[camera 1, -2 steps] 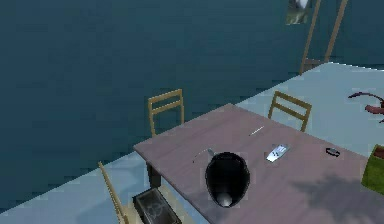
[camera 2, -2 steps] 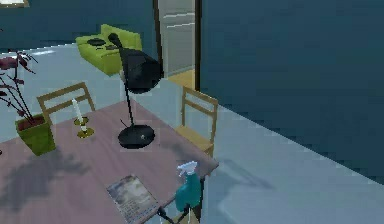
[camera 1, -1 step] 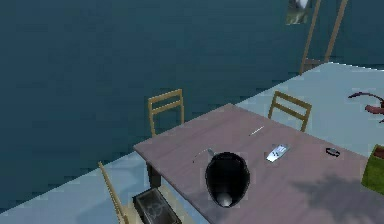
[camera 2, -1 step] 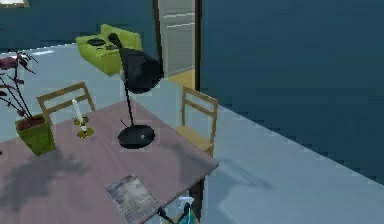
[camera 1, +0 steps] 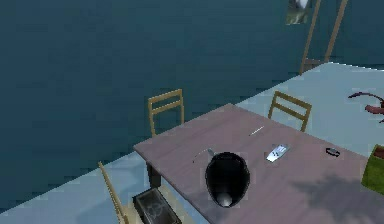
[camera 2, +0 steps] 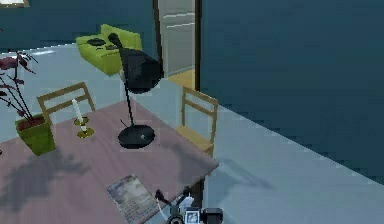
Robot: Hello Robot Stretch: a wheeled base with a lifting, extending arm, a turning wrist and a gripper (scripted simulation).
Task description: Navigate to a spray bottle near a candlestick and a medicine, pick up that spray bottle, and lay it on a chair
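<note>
A mauve table (camera 1: pixel 300 190) carries a small white and blue thing (camera 1: pixel 276 153) lying flat, too small to name. A white candle in a brass candlestick (camera 2: pixel 80 120) stands on the table (camera 2: pixel 70 175) beside a black desk lamp (camera 2: pixel 135 90). Wooden chairs (camera 1: pixel 165 108) (camera 1: pixel 290 108) stand along the table's far sides, and a third chair (camera 1: pixel 115 190) at its near corner. In the arm side view two more chairs (camera 2: pixel 65 100) (camera 2: pixel 200 115) line the table. The gripper (camera 2: pixel 170 200) shows at the bottom edge over the table's corner, next to a newspaper (camera 2: pixel 135 195). I cannot tell whether it holds anything.
The lamp's black head (camera 1: pixel 228 178) rises over the table. A green pot with a red plant (camera 2: pixel 30 130) stands near the candlestick. A yellow-green sofa (camera 2: pixel 110 50) and a pale door (camera 2: pixel 178 40) lie beyond. Dark blue walls close both views; pale floor runs along them.
</note>
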